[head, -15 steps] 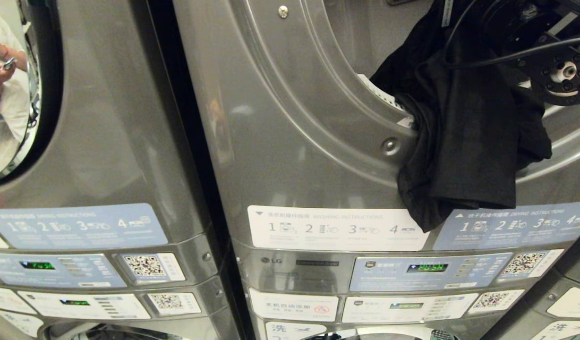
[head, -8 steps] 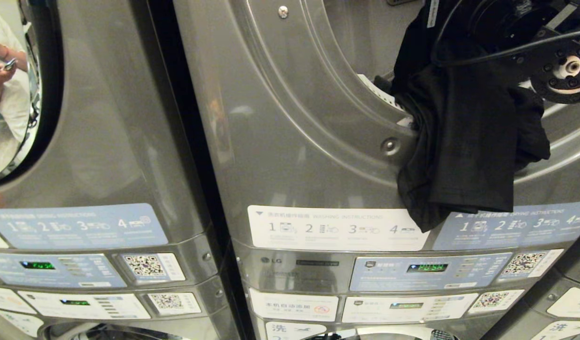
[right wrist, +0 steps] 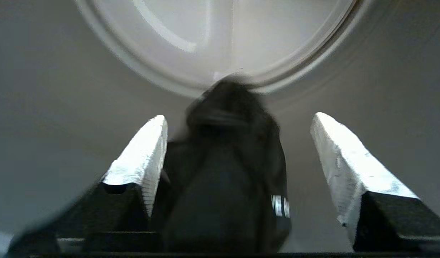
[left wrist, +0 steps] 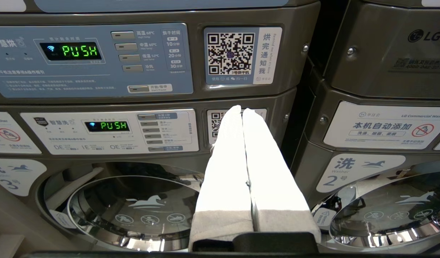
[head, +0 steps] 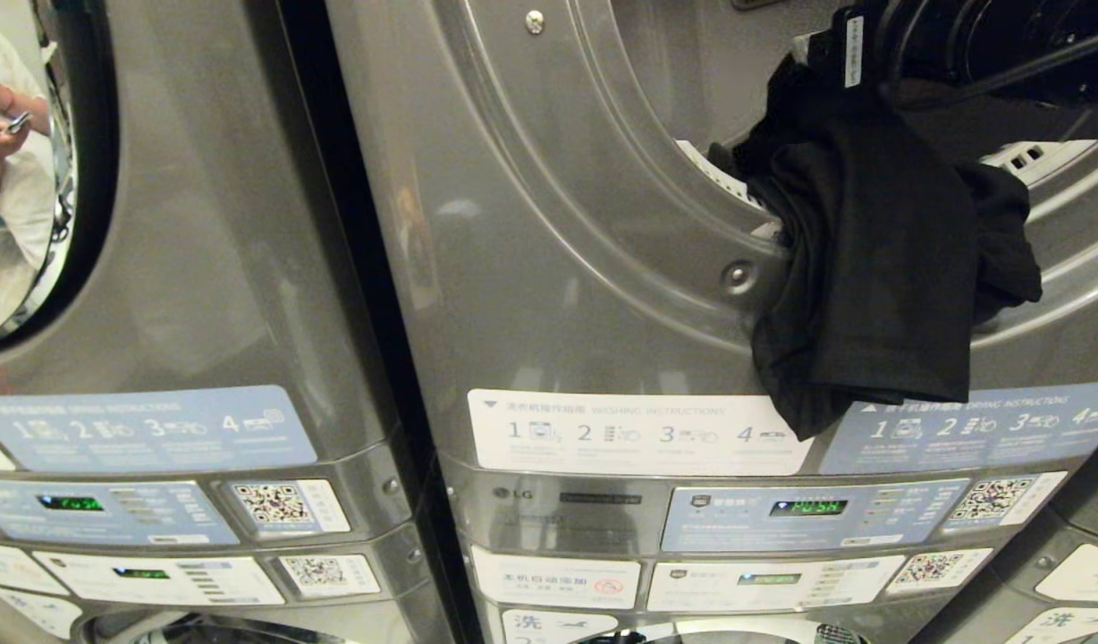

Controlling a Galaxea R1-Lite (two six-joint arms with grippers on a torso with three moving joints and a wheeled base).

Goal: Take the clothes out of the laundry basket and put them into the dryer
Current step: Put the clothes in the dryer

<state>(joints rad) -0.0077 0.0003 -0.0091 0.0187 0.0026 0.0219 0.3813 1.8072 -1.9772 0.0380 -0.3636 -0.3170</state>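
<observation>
A black garment (head: 871, 268) lies over the lower rim of the grey dryer's round opening (head: 603, 179), with most of it hanging down the front panel. In the right wrist view my right gripper (right wrist: 238, 118) stands open inside the opening. Its white fingers (right wrist: 144, 154) are spread wide, and a blurred fold of the black garment (right wrist: 223, 172) sits loose between them, in front of the pale drum back (right wrist: 220, 36). Only the right arm's dark wrist and cable (head: 1005, 54) show in the head view. My left gripper (left wrist: 241, 109) is parked low and shut on nothing. The laundry basket is out of view.
A second machine stands to the left; its door glass (head: 30, 179) reflects a person. Control panels with lit displays (head: 808, 508) run below the opening. Lower washer doors (left wrist: 134, 208) lie in front of the left gripper.
The right gripper has gone from shut to open and let go of the black garment. Its wrist has moved up in the head view. The garment stays draped over the rim.
</observation>
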